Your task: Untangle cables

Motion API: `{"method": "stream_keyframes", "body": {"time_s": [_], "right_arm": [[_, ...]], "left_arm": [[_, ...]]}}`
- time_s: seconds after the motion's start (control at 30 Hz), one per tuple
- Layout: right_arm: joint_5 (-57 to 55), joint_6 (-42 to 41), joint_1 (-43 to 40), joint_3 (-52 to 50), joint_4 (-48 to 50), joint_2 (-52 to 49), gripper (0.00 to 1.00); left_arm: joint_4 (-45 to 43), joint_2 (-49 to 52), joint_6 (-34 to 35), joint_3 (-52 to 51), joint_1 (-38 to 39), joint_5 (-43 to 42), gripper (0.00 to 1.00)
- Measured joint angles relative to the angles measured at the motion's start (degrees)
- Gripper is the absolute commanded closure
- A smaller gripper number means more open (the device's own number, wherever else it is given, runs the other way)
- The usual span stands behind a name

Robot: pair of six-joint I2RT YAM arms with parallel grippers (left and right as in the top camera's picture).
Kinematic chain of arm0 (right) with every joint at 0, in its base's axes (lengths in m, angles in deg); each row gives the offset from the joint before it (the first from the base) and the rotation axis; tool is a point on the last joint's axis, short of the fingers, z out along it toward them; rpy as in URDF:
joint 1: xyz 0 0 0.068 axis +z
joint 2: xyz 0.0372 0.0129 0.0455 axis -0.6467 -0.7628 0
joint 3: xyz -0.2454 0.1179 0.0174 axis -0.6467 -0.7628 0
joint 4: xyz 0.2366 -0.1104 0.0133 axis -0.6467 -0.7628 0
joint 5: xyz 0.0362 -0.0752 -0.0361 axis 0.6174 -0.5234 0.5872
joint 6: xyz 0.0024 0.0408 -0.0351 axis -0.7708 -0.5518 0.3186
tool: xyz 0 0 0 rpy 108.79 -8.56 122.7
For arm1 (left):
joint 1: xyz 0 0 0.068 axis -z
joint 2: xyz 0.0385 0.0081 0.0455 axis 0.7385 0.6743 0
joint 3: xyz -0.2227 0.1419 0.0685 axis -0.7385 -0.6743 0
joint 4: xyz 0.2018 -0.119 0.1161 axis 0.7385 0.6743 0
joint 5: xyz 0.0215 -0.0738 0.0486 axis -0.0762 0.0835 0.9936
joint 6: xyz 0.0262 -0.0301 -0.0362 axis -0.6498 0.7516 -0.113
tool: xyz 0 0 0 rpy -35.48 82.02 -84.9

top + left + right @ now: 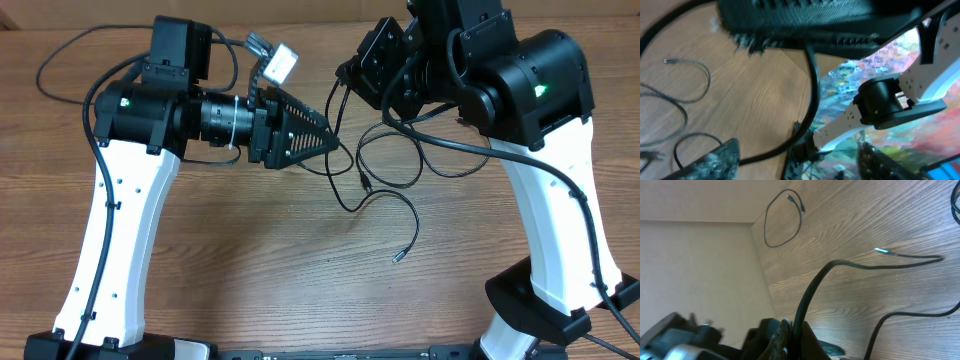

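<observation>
Hanging from the right gripper (795, 332), one strand of the cables (385, 165) is pinched between its pressed-together fingers. The right wrist view shows the cord running straight into the closed tips. Overhead, that gripper sits at the upper centre, and the rest of the cables fall from it in loose loops onto the table (250, 270). One plug end (400, 257) lies free on the wood, toward the front edge. The left gripper (330, 143) points at the loops from the left, its tips just beside the nearest strand. Its fingers stand spread. A black cord passes between them unclamped; whether it touches either finger cannot be told.
</observation>
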Motion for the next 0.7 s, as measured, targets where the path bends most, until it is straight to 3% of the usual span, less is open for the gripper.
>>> {"method": "stream_keyframes", "body": {"time_s": [0.57, 0.7], "right_arm": [[-0.04, -1.05, 3.98, 0.0, 2.8, 0.0, 0.96], [-0.33, -1.05, 4.33, 0.0, 2.56, 0.0, 0.96]], "left_arm": [[-2.91, -1.14, 0.68, 0.0, 0.66, -2.6, 0.48], [-2.93, -1.14, 0.79, 0.0, 1.36, -2.67, 0.59]]}}
